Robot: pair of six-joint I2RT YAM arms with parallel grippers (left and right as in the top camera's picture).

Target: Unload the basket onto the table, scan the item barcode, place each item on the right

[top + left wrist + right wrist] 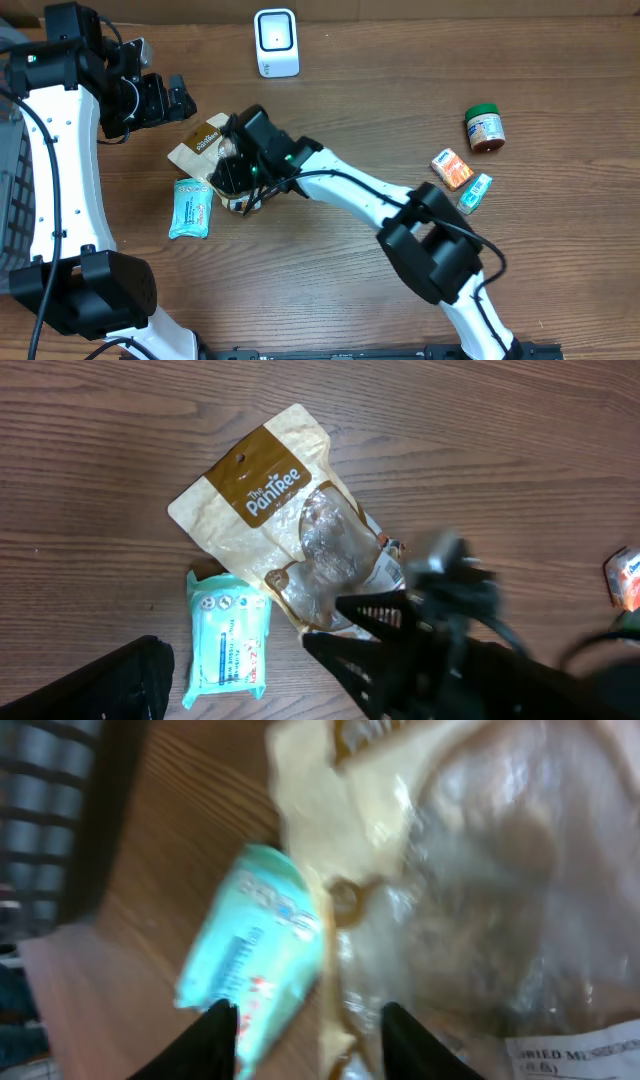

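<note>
Jaws of right gripper (310, 1038) parted partway, nothing clamped between them, black fingertips (214, 1032) hovering just over the lower end of the tan-and-brown plastic snack pouch (203, 140) with its clear window and "The PanTree" lettering. Jaws of left gripper (170, 100) spread wide and empty, raised near the table's far left, close to the pouch's top corner but not touching it. Pouch flat on the brown wooden table (330, 300), printed face up, white label at its bottom end beneath the right gripper. Just beside the pouch's lower left edge: teal soft pack of wipes (190, 208). Farther back, near the table's rear edge: white upright barcode scanner (276, 42). Well apart on the right: green-lidded brown jar (485, 128), small orange packet (452, 168), small teal packet (475, 192) just beside the orange one.
</note>
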